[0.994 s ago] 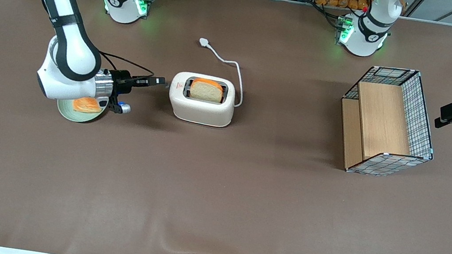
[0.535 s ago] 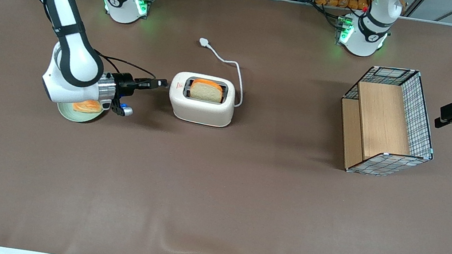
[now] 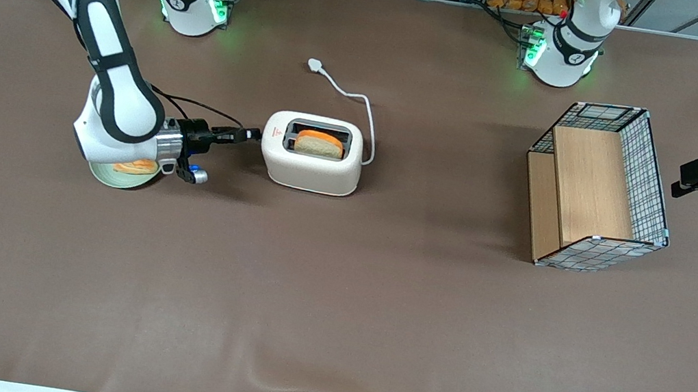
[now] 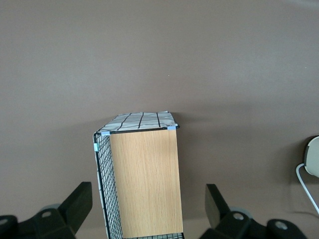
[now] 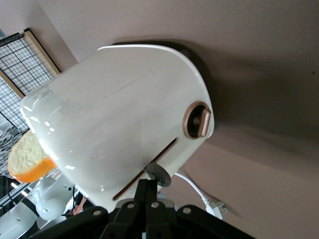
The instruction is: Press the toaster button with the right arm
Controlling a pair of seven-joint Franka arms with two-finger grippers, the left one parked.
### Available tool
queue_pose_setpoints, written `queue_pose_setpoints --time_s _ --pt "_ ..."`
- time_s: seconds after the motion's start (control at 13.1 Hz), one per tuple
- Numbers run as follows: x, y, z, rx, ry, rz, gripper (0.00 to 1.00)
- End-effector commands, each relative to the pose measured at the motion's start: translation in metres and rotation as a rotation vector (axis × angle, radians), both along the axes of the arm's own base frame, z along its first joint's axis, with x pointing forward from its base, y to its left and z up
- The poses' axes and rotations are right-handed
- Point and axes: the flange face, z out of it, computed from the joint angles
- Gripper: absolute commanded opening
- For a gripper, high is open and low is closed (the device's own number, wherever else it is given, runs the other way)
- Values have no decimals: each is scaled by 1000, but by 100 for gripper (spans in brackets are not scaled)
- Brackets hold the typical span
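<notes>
Closed to a single point, the gripper (image 5: 149, 185) rests its tips on the toaster button (image 5: 158, 175) at the narrow end of the toaster (image 3: 310, 161), and against a second ago the bread slice (image 3: 319, 144) sits visibly lower in its slot, so the lever looks pressed down (the press seems nearly done). That toaster stands mid-table, its long axis along the table's length, button end toward the working arm, cord (image 3: 362, 107) end toward the wire basket (image 3: 599, 186).

Glossy smooth plastic toaster (image 5: 124, 114) stands on a matt brown cloth table cover (image 3: 333, 304).
</notes>
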Motion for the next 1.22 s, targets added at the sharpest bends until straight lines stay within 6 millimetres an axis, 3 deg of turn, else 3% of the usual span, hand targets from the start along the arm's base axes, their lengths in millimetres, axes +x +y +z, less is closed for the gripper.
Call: queue_pose_setpoints --time_s 0.0,0.38,0.92,1.15 --pt "0 3 -15 15 -16 -24 0" --pt "-5 14 -34 -12 -10 -27 0" --pt "-10 10 -76 -61 -28 -35 0" --pt "-14 16 -84 -60 -23 -39 0"
